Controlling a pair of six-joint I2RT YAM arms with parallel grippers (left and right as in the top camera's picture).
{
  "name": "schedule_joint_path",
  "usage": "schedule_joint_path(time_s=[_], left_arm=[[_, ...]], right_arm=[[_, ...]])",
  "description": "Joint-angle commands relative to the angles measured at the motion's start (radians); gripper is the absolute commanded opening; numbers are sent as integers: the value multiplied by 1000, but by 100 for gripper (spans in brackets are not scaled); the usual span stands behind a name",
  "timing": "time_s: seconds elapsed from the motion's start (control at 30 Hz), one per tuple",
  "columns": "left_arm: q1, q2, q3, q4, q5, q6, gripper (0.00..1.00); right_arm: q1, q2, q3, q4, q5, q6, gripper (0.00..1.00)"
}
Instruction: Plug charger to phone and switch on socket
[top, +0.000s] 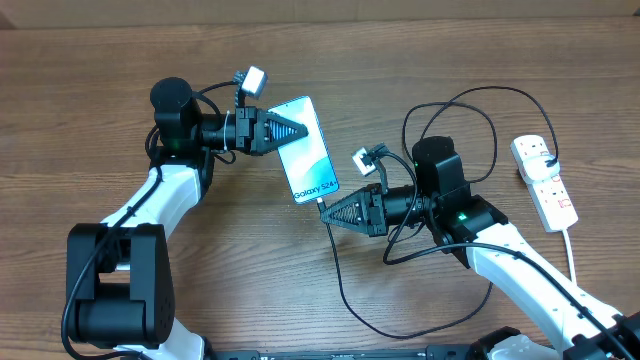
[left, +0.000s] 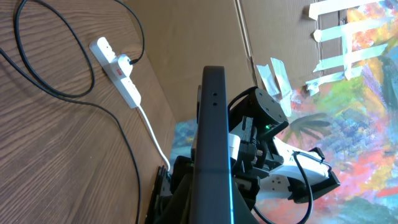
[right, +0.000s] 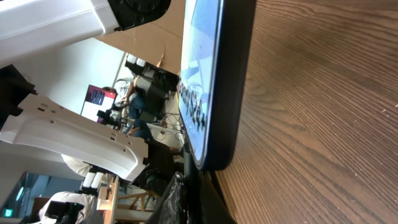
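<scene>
The phone (top: 305, 148) with its light blue screen is held tilted off the table. My left gripper (top: 298, 130) is shut on its upper side edge; in the left wrist view the phone (left: 213, 137) stands edge-on between the fingers (left: 214, 211). My right gripper (top: 325, 210) is shut on the charger's black connector, right at the phone's lower end. The right wrist view shows that end (right: 214, 93) just above the fingertips (right: 193, 199). The charger cable (top: 338, 275) loops across the table towards the socket (top: 545, 183), a white strip at the far right.
A white plug sits in the socket's upper outlet (left: 124, 60), and its white cord (top: 573, 245) runs toward the front edge. Cable loops lie behind my right arm (top: 470, 225). A colourful painted wall (left: 348, 112) is visible past the table.
</scene>
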Motion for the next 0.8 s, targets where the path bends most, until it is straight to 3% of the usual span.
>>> schedule_joint_path(time_s=[0.0,0.77], left_arm=[[-10,2,23,4,26,23,4],[-10,2,23,4,26,22,4]], right_arm=[[-8,-2,26,9,19,4,4],[-8,3,26,-13,29,8,4]])
